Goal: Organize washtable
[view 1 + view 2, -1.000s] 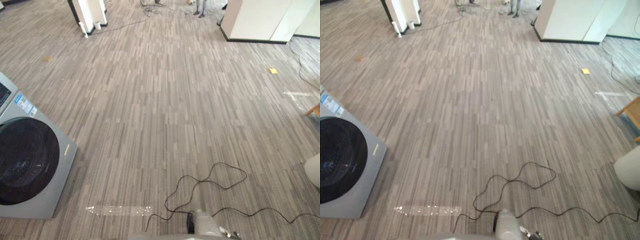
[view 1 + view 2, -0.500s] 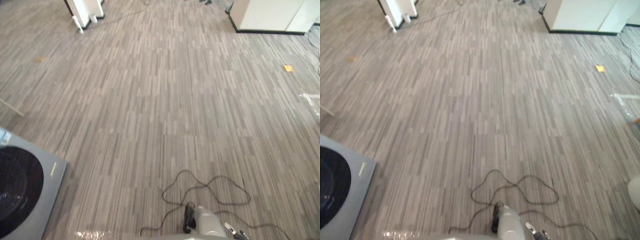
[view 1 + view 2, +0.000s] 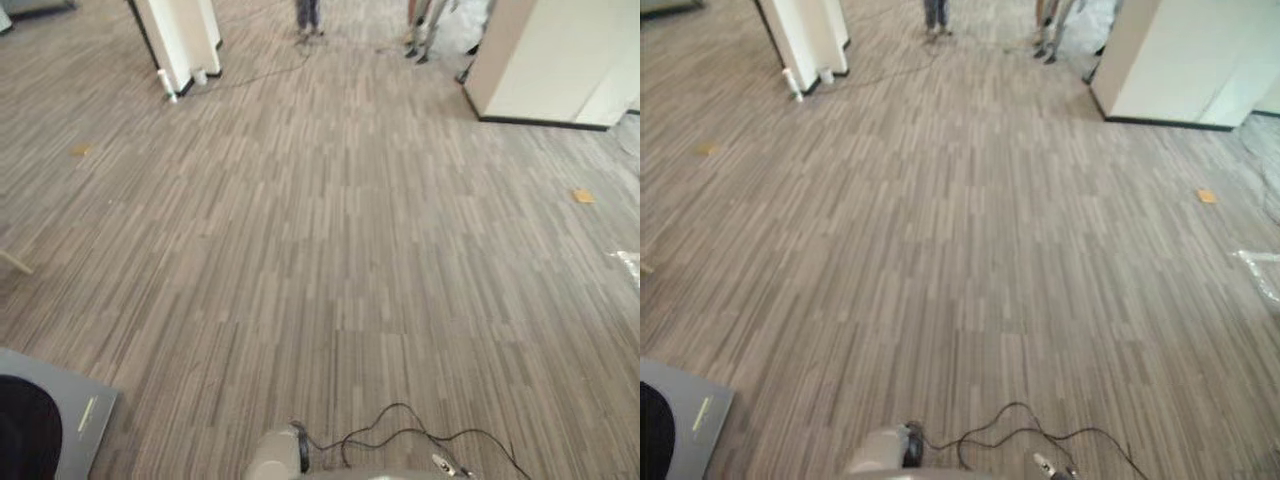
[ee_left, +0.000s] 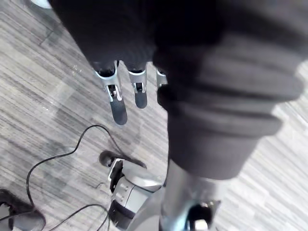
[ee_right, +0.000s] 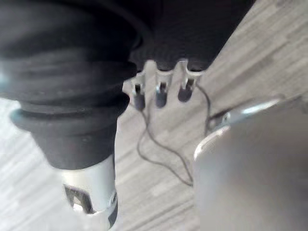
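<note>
Right, I'm looking down on a wide grey striped plank-pattern floor [image 3: 330, 250]; at the near left corner sits the front of a grey washing machine with a dark round door [image 3: 70, 412], and I have just its upper right corner and an arc of the door in sight; where the washtable stands I cannot tell from these views. Far off to the left there's a white square pillar with a dark base [image 3: 185, 35]; far right, a big white block-shaped cabinet with a dark plinth [image 3: 550, 60]; between them, at the far edge, one person's legs [image 3: 308, 12] and a humanoid robot's legs [image 3: 428, 25], both standing on the floor well away from me. Small litter on the floor: an orange scrap of paper [image 3: 582, 196] over on the right, near the cabinet; a tan scrap [image 3: 80, 150] on the left; a crumpled piece of clear plastic film [image 3: 628, 260] at the right edge; a pale wooden strip [image 3: 14, 262] poking in from the left edge. Now the hands; left hand [image 4: 138, 89] hangs over the floor, its silver dark-tipped fingers [image 4: 118, 108] straight and loose, released, grasping nothing; right hand [image 5: 161, 94] likewise hangs above the floor, its fingers [image 5: 185, 91] side by side, relaxed, nothing in them.
</note>
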